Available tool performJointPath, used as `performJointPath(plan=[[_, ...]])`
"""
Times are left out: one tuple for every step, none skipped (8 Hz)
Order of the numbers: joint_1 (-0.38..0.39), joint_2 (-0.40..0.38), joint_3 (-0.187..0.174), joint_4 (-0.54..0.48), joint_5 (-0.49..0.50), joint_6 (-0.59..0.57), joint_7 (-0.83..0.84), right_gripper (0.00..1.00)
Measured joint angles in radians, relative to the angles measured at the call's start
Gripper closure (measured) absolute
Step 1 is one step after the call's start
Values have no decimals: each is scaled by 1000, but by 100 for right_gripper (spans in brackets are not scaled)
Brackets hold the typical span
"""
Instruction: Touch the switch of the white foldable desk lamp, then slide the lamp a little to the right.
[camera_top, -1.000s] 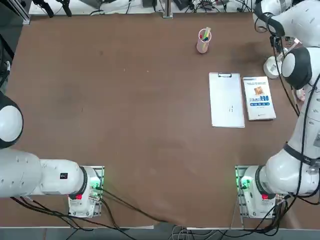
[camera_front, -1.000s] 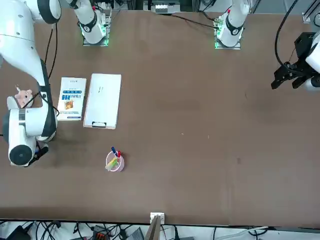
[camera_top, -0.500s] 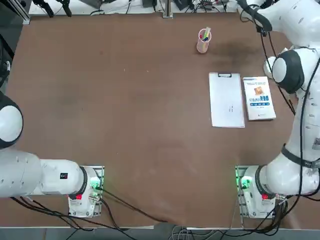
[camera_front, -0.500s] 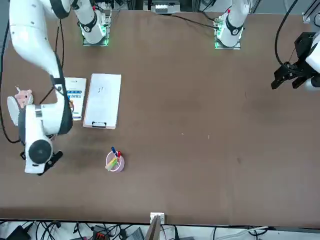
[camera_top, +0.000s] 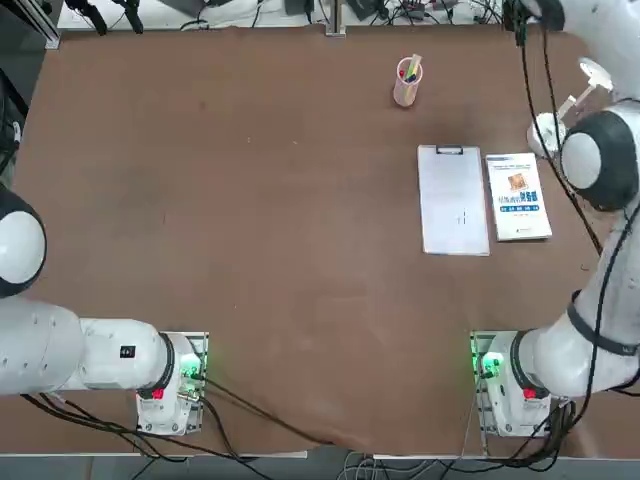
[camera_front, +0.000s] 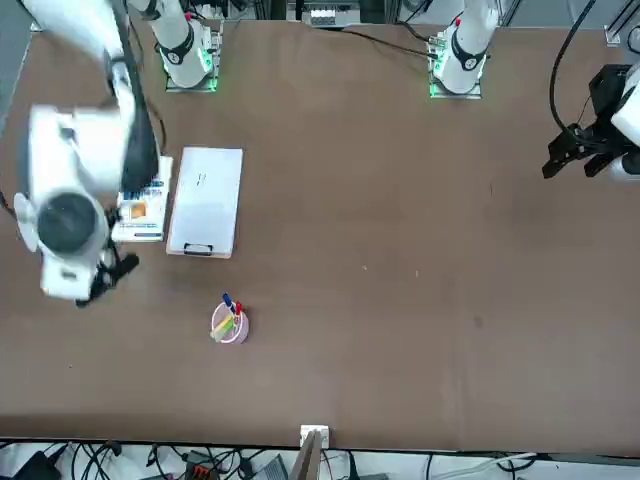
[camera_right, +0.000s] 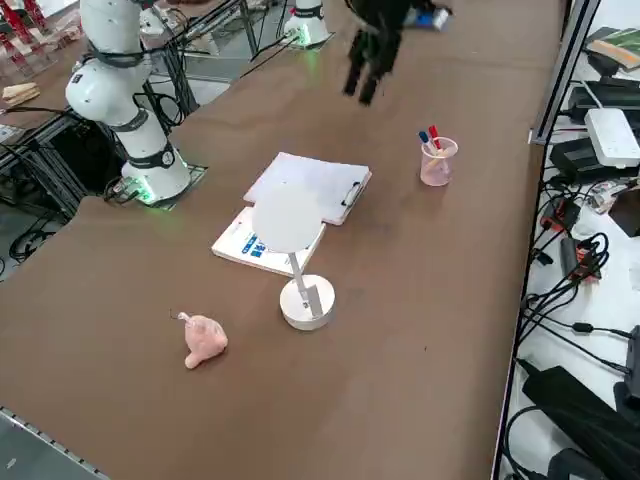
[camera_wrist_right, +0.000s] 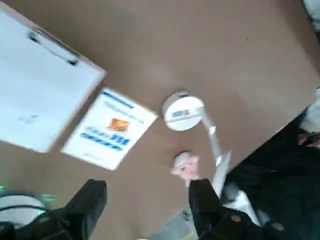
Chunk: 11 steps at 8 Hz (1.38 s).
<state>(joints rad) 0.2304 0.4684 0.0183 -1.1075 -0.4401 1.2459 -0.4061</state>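
The white foldable desk lamp (camera_right: 307, 303) stands on its round base at the table's right edge, its thin arm rising to a flat head (camera_right: 288, 222). In the top view the lamp's base (camera_top: 545, 133) and head (camera_top: 595, 72) show beside my right arm. My right gripper (camera_right: 365, 70) hangs high above the table, well away from the lamp, on its far side. The wrist view looks down on the lamp (camera_wrist_right: 183, 111) from far above, past the right gripper (camera_wrist_right: 147, 210), which is open with nothing between its fingers. The arm hides the lamp in the front view.
A book (camera_top: 517, 195) and a white clipboard (camera_top: 453, 200) lie side by side left of the lamp. A pink pen cup (camera_top: 407, 82) stands farther back. A small pink toy (camera_right: 205, 340) lies near the lamp's base. Cables hang past the table's far edge.
My right arm has lifted away from the lamp and swung up high, uncovering the lamp's head in the top view. The lamp, book and clipboard have not moved.
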Motion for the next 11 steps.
performJointPath(plan=[[3,-89,0,-43,79,-38,74,0],[4,-183,1,-114,160,-58,156,0],[4,-271,1,-191,236,-59,242,0],[5,-347,1,-253,302,-57,329,0],[5,-409,1,-293,357,-49,413,0],[2,-455,1,-314,395,-28,489,0],[-10,-484,1,-325,424,3,532,0],[-37,-492,1,-328,446,38,545,0],[-69,-483,1,-330,455,82,553,0],[-102,-470,0,-331,458,135,558,0],[-133,-458,0,-330,458,183,558,0]])
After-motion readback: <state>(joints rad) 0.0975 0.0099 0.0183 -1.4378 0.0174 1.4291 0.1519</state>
